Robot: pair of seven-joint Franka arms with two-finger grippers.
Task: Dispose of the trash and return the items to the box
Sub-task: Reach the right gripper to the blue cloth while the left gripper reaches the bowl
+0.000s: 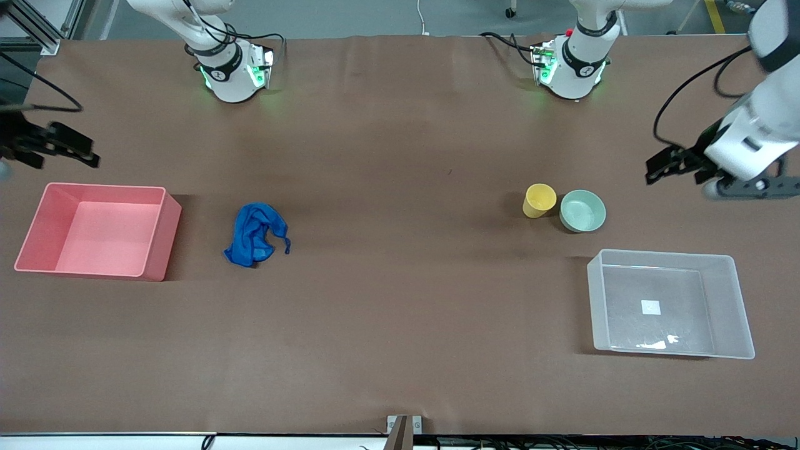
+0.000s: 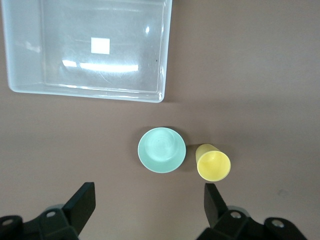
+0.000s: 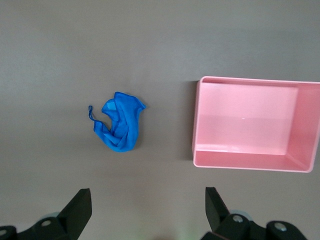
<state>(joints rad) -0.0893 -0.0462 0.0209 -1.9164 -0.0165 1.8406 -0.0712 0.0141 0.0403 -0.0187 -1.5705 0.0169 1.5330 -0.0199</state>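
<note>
Nearest the front camera sits the clear plastic box (image 1: 740,306), empty, with a small white label (image 1: 650,307) on its floor, at the left arm's end of the table. Just farther from the camera stand the mint-green bowl (image 1: 582,210) and the yellow cup (image 1: 539,200), side by side and almost touching, both upright and open-mouthed.

Up in the air over the table at that same end hangs the left gripper (image 1: 672,165), its fingers spread wide and holding nothing. Its wrist view looks straight down on the bowl (image 2: 161,150), the cup (image 2: 213,163) and the box (image 2: 165,55), with bare table between the fingertips (image 2: 84,200) and the dishes.

At the right arm's end, the right gripper (image 1: 65,150) is over the table just farther from the camera than the pink bin (image 1: 164,234); it too is spread wide and empty. Beside the bin, toward the table's middle, the crumpled blue rag (image 1: 255,235) lies apart from it. The right wrist view shows the rag's thin loop (image 3: 91,113) clearly, and the pink bin (image 3: 240,159) empty inside.
</note>
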